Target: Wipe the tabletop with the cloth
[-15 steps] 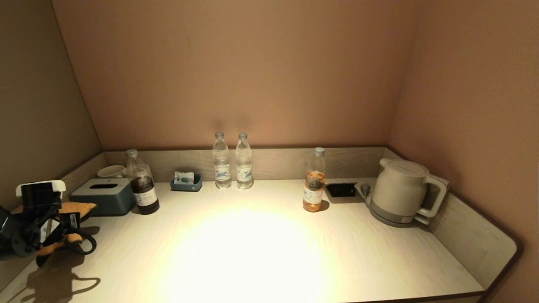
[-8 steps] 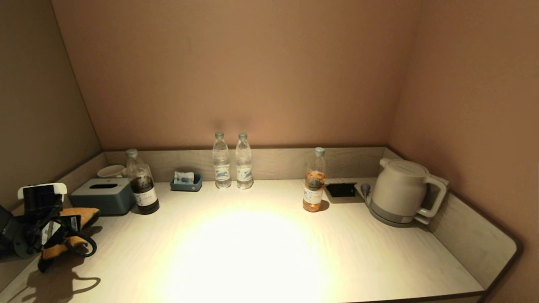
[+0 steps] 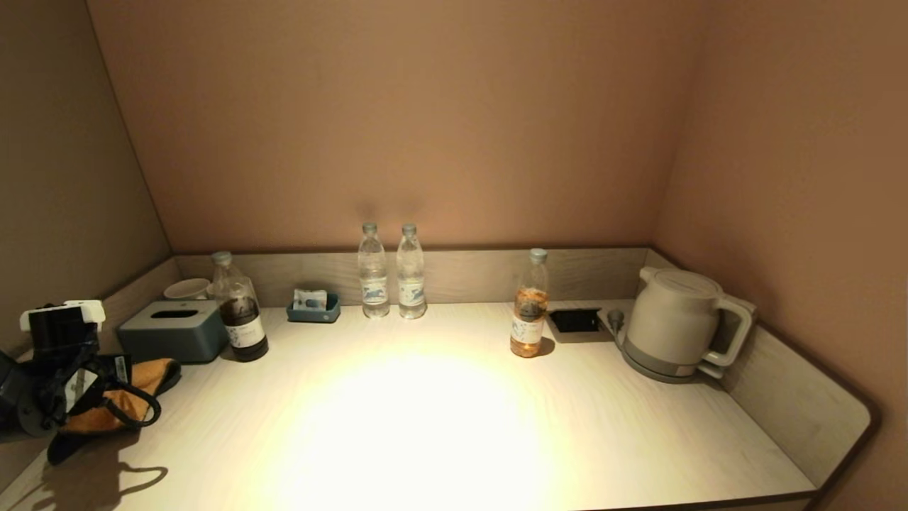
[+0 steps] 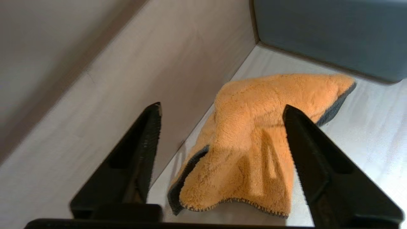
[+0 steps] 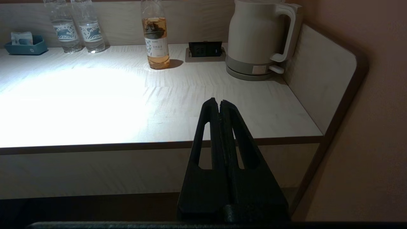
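Note:
The yellow-orange cloth [image 3: 152,376] lies crumpled on the pale wood-grain tabletop [image 3: 425,426] at its far left, against the raised side rim [image 4: 127,95]. In the left wrist view the cloth [image 4: 254,127] rests bunched up with its dark edge showing. My left gripper [image 3: 113,387] is open just above it, its two black fingers astride the cloth [image 4: 221,106] and not closed on it. My right gripper [image 5: 219,101] is shut and empty, held off the table's front edge near the right corner; it does not show in the head view.
A grey-blue tissue box [image 3: 174,330] stands right behind the cloth, with a dark bottle [image 3: 241,319] and a cup [image 3: 188,289] beside it. Along the back are a small tray [image 3: 313,306], two water bottles [image 3: 391,273], a tea bottle [image 3: 530,305], a socket [image 3: 574,321] and a kettle [image 3: 674,323].
My left gripper has let go of the cloth, which now lies on the table. The cloth has spread out toward the tissue box, and the fingers now stand open.

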You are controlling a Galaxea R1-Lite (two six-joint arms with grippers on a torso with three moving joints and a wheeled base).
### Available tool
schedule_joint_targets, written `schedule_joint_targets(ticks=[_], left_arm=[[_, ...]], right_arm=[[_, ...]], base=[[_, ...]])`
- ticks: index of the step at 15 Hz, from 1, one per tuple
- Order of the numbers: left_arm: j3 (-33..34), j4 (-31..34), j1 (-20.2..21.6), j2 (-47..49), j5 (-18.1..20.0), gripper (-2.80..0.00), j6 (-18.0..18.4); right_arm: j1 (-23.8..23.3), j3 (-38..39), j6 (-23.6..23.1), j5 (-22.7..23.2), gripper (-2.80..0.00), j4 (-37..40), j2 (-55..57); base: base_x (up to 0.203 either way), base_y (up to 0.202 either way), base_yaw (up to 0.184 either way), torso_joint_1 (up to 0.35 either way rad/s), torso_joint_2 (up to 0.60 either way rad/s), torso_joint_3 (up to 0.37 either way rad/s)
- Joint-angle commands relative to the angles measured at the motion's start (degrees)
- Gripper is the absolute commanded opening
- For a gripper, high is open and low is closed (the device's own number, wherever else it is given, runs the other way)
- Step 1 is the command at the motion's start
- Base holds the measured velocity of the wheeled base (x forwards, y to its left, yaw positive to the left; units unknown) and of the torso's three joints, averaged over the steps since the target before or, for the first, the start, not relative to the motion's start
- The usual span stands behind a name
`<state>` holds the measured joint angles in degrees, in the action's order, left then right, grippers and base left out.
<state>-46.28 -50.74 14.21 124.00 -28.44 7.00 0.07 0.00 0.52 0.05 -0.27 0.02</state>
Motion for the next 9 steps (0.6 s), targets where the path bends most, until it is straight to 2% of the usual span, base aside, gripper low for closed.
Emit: schedule_joint_targets(ticks=[1,3,7,9], left_arm=[[0.5,-0.3,0.0,-2.1,-0.1,0.0,-0.3],[1.3,-0.5,-0.3,-4.7,0.9,0.0,-0.4],[4.1,-0.4,-2.8,-19.5,5.2,0.0,-0.7],[6.1,0.1,-3.9,-26.6,11.2,0.0,-0.5]], right_arm=[[0.0,0.0,0.0,0.0,-2.8,0.0,0.0],[0.0,0.0,0.0,0.0,-2.8,0.0,0.0],[0.0,0.0,0.0,0.0,-2.8,0.0,0.0],[0.0,0.0,0.0,0.0,-2.8,0.0,0.0]], base=[[0.0,0.0,0.0,0.0,0.0,0.0],[0.0,0.0,0.0,0.0,0.0,0.0],[0.0,0.0,0.0,0.0,0.0,0.0],[0.0,0.0,0.0,0.0,0.0,0.0]])
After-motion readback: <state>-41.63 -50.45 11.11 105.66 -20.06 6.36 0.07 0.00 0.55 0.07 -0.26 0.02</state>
